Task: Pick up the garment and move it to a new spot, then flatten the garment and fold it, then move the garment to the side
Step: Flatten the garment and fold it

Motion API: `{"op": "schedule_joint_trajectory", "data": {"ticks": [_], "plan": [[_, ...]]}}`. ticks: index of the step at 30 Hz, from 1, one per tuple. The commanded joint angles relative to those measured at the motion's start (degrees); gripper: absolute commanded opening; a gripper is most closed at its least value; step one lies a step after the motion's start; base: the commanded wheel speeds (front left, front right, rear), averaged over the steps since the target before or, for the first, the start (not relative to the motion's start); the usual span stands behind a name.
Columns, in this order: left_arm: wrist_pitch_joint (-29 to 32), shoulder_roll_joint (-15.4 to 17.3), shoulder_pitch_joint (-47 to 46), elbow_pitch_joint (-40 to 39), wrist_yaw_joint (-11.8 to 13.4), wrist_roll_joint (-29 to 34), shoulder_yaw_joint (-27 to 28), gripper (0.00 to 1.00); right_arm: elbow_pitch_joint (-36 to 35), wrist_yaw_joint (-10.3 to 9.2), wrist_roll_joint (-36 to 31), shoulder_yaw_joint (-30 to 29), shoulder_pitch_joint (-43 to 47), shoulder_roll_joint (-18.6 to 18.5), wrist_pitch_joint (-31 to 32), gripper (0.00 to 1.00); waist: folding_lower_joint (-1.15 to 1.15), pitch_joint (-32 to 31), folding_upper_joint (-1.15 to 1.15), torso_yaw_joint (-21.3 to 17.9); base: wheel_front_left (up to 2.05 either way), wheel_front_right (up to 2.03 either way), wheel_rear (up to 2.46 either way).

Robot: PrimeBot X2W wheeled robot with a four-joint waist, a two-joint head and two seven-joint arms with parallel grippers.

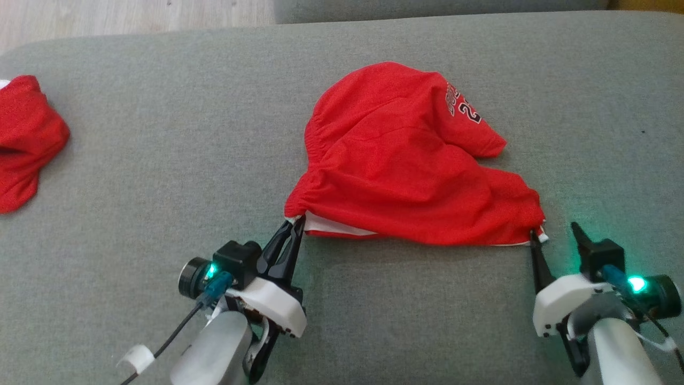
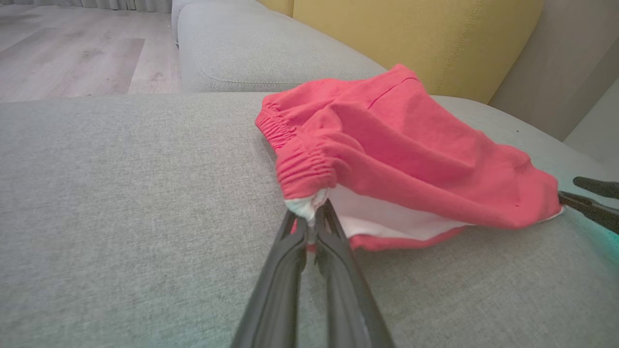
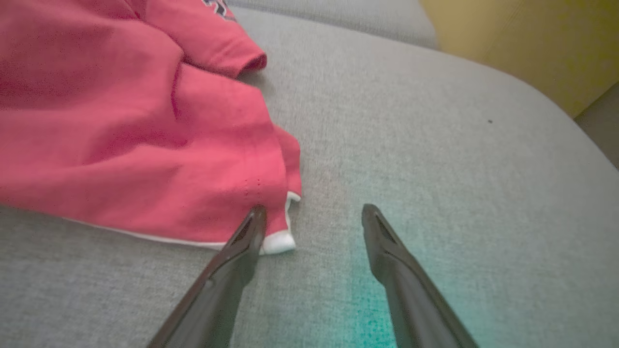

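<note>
Since the garment (image 1: 406, 160) is thin, soft red cloth, we judge it light and floppy. It should sag from whatever point we lift and could slip out of a shallow pinch. It lies crumpled in a mound near the middle of the grey couch seat (image 1: 160, 240), with its gathered elastic waistband toward our left and a white-trimmed hem along the near edge. The firmest holds look to us like the two ends of that near edge, the bunched waistband corner and the trimmed hem corner. They are well apart, so a pull between them should stretch the cloth flat.

Our left gripper (image 1: 295, 223) comes in low from the near left, fingers slanting forward, jaws clamped together on the waistband corner. The left wrist view shows white lining nipped between the tips. Our right gripper (image 1: 553, 230) sits low at the near right, fingers pointing forward, jaws spread wide. Its inner finger touches the hem corner, and the white tip of that corner lies just inside the gap, not yet pinched. A second red cloth (image 1: 24, 139) rests at the far left of the seat, well apart.
</note>
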Motion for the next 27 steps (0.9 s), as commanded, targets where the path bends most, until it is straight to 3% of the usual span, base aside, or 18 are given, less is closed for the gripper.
{"op": "schedule_joint_trajectory", "data": {"ticks": [1,4,5,6,8,10,11,19,27], "plan": [[-0.71,0.95,-0.51,-1.81,0.45,-0.29,2.30,0.00,-0.19,0.37,-0.39,1.94,-2.30,-0.77,0.79,1.00,0.00,0.27,0.00,0.18,0.00,0.00,0.00],[-0.80,0.91,-0.41,-2.08,0.63,-0.42,2.22,0.00,2.48,0.37,0.24,3.21,-3.41,-1.14,2.76,1.00,0.00,0.56,0.00,0.43,0.00,0.00,0.00],[-0.82,0.89,-0.40,-2.14,0.67,-0.46,2.19,0.00,3.23,0.37,0.79,3.65,-3.68,-1.16,3.36,0.89,0.00,0.61,0.00,0.48,0.00,0.00,0.00],[-0.85,0.88,-0.39,-2.17,0.70,-0.52,2.16,0.00,3.93,0.37,1.43,4.13,-3.87,-1.18,4.03,0.49,0.00,0.62,0.00,0.52,0.00,0.00,0.00],[-0.89,0.85,-0.33,-2.21,0.77,-0.62,2.09,0.00,4.97,0.37,2.91,4.73,-4.08,-1.19,5.39,0.33,0.00,0.55,0.00,0.54,0.00,0.00,0.00],[-0.94,0.85,-0.31,-2.39,0.84,-0.73,2.06,0.00,5.56,0.37,5.10,4.96,-4.09,-1.08,6.67,0.05,0.00,0.37,0.00,0.53,0.00,0.00,0.00],[-0.97,0.89,-0.32,-2.54,0.86,-0.78,2.07,0.00,5.70,0.37,6.57,5.06,-4.04,-0.98,7.28,0.00,0.00,0.26,0.00,0.51,0.00,0.00,0.00],[-1.11,1.77,-0.17,-4.32,1.35,-1.21,2.48,0.00,2.70,0.37,13.98,6.91,-3.17,-0.89,8.31,0.00,0.00,-0.96,0.00,-0.04,0.00,0.00,0.00],[-0.95,3.85,-0.38,-9.66,2.14,-1.46,3.49,0.00,-6.75,0.37,17.63,7.79,-3.67,-1.82,4.85,0.00,0.00,-2.98,0.00,-0.36,0.00,0.00,0.00]]}}
